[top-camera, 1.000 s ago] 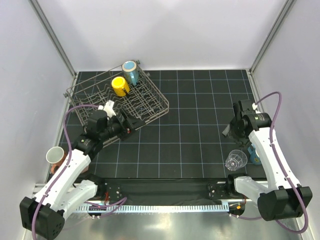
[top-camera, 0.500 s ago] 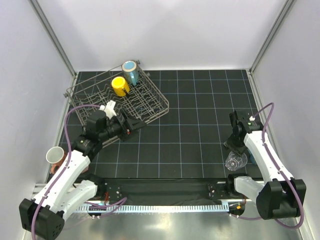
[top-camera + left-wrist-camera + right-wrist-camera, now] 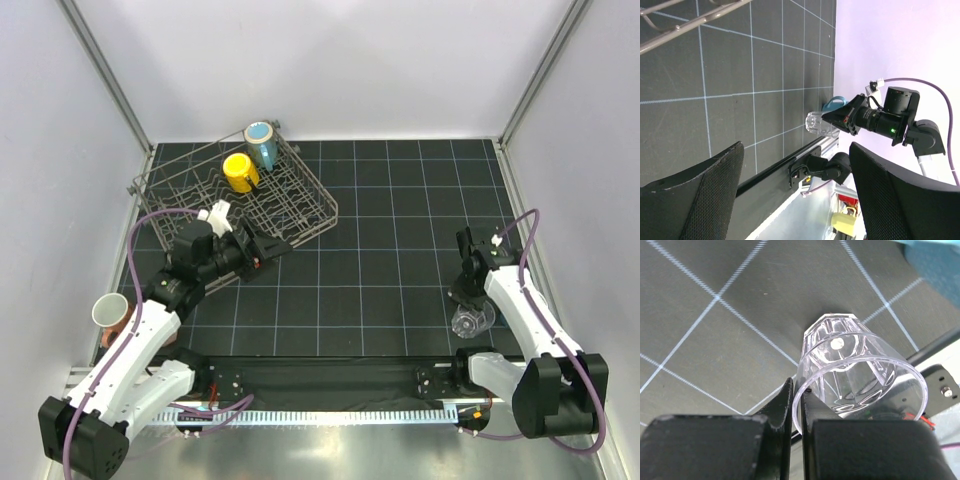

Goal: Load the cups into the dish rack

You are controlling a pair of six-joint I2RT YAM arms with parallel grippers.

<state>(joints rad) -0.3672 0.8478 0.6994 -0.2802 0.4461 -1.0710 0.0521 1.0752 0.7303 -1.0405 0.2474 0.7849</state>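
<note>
The clear tumbler (image 3: 855,375) rests on the black mat near the front right. My right gripper (image 3: 799,396) is shut on its rim, one finger inside and one outside; from above the gripper (image 3: 464,301) sits just over the tumbler (image 3: 473,322). A blue cup (image 3: 935,260) lies close beside it. The grey wire dish rack (image 3: 305,195) stands at the back left, holding a yellow cup (image 3: 240,172) and a light blue cup (image 3: 262,141). A salmon-pink cup (image 3: 112,313) stands at the left edge. My left gripper (image 3: 266,249) hangs open and empty by the rack's near corner.
The left wrist view looks across the mat to the tumbler (image 3: 820,124), the blue cup (image 3: 835,103) and the right arm. The mat's front edge and a metal rail (image 3: 330,412) run just in front of the tumbler. White walls close in both sides.
My right gripper has come down toward the front edge and shut on the tumbler's rim. The left arm has stayed where it was, still open.
</note>
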